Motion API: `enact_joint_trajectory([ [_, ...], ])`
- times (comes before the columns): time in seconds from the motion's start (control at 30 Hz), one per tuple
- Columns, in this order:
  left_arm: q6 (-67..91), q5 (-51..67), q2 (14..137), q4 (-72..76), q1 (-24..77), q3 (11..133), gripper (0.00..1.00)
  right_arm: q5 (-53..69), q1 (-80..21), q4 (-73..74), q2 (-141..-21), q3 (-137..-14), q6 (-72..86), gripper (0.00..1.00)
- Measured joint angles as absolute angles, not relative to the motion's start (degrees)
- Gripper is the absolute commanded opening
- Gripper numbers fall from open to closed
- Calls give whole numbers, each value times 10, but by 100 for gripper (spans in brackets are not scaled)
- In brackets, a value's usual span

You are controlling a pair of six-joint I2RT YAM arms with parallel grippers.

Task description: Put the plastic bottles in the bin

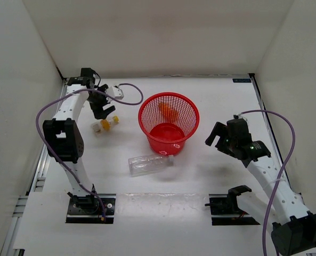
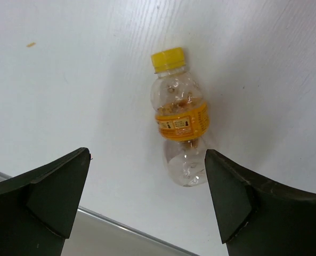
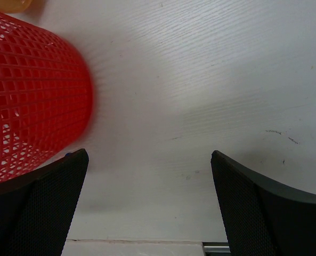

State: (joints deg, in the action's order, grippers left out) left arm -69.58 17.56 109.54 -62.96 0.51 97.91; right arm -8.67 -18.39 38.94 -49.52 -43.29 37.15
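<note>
Left claw (image 2: 147, 159) gapes wide above the stubby bottle (image 2: 179, 124), yellow-capped and pinch-waisted, lying just ahead between its matte black fingers (image 2: 46, 192). Right claw (image 3: 147, 156), equally spread, has the red mesh bin (image 3: 32, 90) close beside one finger.

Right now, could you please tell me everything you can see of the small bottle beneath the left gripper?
The small bottle is clear plastic with a pinched waist, a yellow screw cap and an orange printed label around its middle. It looks nearly empty, with specks inside the upper half. It lies on its side on the white table, left of the red mesh basket. The left gripper hangs open over its base end, apparently not touching it.
</note>
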Motion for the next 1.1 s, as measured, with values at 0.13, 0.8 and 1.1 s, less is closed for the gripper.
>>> enact_joint_trajectory([
  [0.13,-692,185,1079,-627,9,987,99,-87,-184,390,-495,-433,371,99],
  [0.8,-620,208,1195,-688,-14,1007,99,-87,-184,390,-470,-432,371,99],
  [1.1,-589,183,1194,-621,-24,901,99,-87,-184,390,-468,-432,371,99],
])
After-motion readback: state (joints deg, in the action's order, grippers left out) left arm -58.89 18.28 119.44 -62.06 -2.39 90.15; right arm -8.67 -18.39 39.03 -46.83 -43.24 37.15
